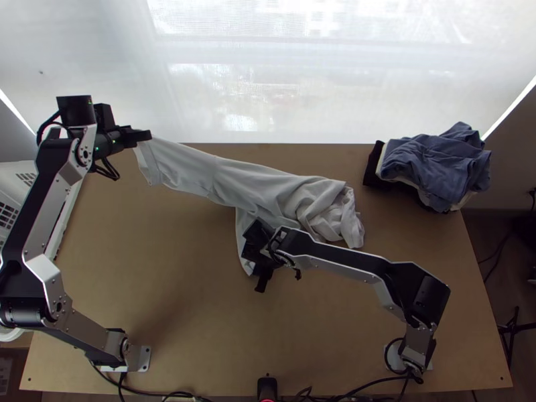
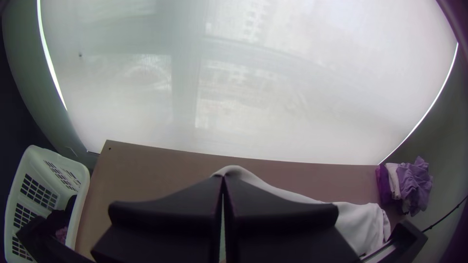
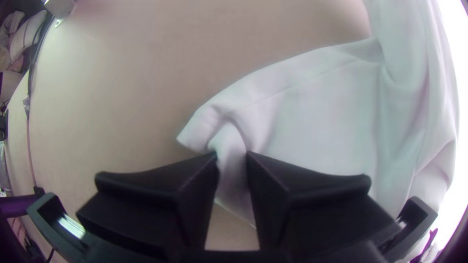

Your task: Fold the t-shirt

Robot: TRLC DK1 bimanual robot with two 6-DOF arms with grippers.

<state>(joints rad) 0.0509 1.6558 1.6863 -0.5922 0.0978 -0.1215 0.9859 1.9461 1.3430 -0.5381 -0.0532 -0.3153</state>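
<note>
So the shirt [image 1: 251, 184] is plain white going light grey in the shade, and the tabletop [image 1: 167, 254] is tan-brown. The pile's top garment [image 1: 435, 161] is slate blue from the top view, with white and black cloth [image 1: 372, 164] peeking out underneath. The basket [image 2: 83, 173] is white with grids of holes, and both arms [image 1: 342, 258] are silver-grey and black.

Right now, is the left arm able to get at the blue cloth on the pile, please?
Probably not: the left gripper has its fingers closed on one end of the white T-shirt, and the blue cloth lies across the table, past the shirt's bunched part.
</note>
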